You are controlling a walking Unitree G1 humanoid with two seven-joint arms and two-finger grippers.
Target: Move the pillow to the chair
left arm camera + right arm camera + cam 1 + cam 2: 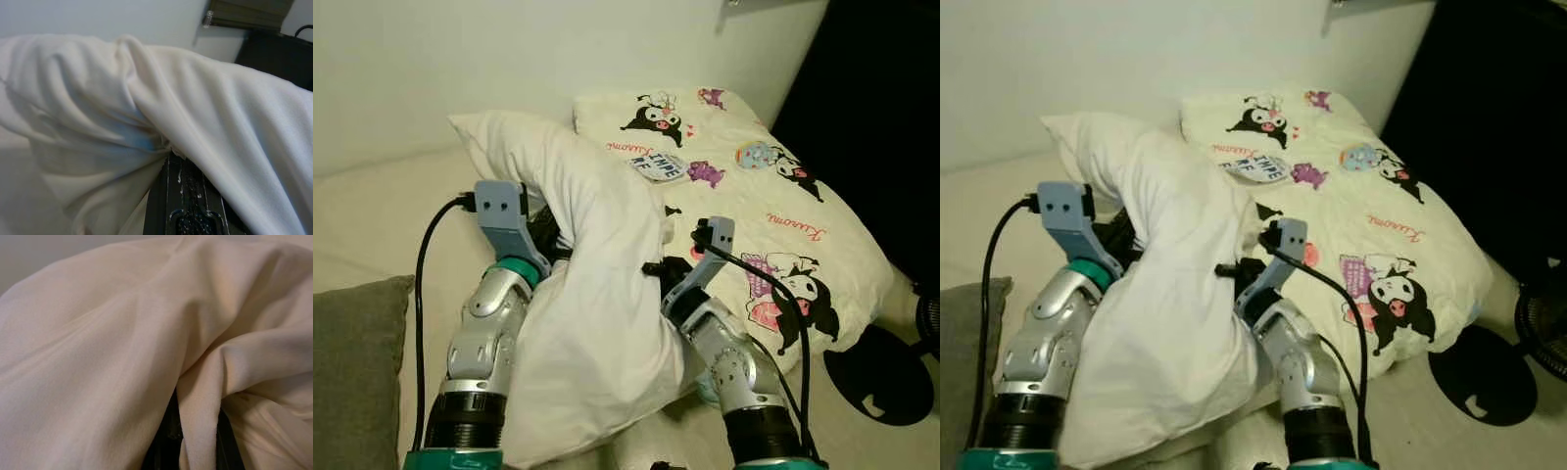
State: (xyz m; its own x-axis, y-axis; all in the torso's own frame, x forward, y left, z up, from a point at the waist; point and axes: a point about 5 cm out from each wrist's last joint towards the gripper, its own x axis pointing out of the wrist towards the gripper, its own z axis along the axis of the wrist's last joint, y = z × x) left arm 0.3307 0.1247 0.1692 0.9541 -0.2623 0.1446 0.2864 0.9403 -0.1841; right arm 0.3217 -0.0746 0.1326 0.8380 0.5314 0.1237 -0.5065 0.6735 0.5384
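Left eye view shows a bed [372, 211] with a pale sheet, and a large cartoon-print pillow [773, 215] lying on its far right portion. The white pillow [597, 304], the task object, sits between the two arms, in front of the printed pillow and partly over its near edge. Its long axis runs from the robot's chest away toward the wall, with the far end bent leftward into a peak. A grey cushion [352, 362] lies at the near left edge of the bed. No chair can be identified; a dark round base [881, 377] stands on the floor at the right, identity uncertain.

Left gripper [546, 227] presses into the pillow's left flank, near the fold. In the left wrist view, one black finger [188, 196] is seen with fabric bunched over it, so the fingers appear closed on a pinch of the cover. Right gripper [658, 266] meets the right flank; the right wrist view shows cloth drawn down between its fingers [168, 435], clamped likewise.

Judgement: both arms flank the pillow almost symmetrically, so the load is shared and the carry depends on keeping both pinches while turning toward the chair.
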